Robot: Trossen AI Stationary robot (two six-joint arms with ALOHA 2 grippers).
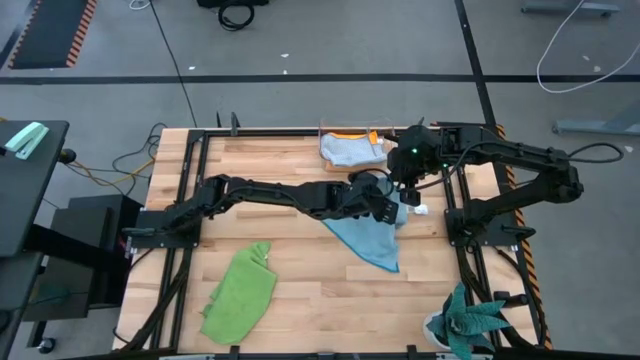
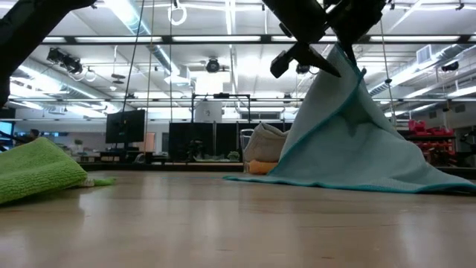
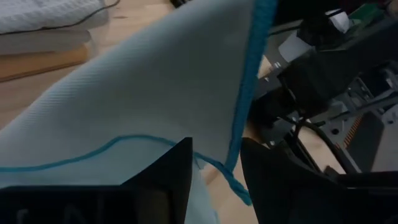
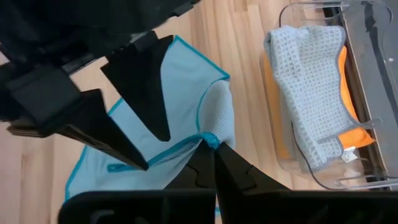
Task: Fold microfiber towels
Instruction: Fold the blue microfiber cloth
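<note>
**Blue towel held up by one pinched corner**

The light blue towel (image 1: 366, 238) hangs as a tent over the right half of the counter (image 1: 300, 290), its lower edge spread on the wood. The right gripper (image 4: 211, 149) has its fingers closed on a hemmed corner of it. The left gripper (image 3: 214, 165) sits just beside that corner with its fingers part-open, the blue hem running through the gap between them without being clamped.

The lime green towel (image 1: 240, 292) lies crumpled near the left front. The grey towel (image 4: 311, 87) rests on the orange-yellow towel (image 4: 354, 93) inside the clear box (image 4: 292, 18) at the far edge.

The risk, as I judge it: if the left fingers close off the hem, they catch a loose fold or nothing. Then the cloth twists from a single hold, and the fold comes out skewed. The two grippers also work very close together and could knock each other.
</note>
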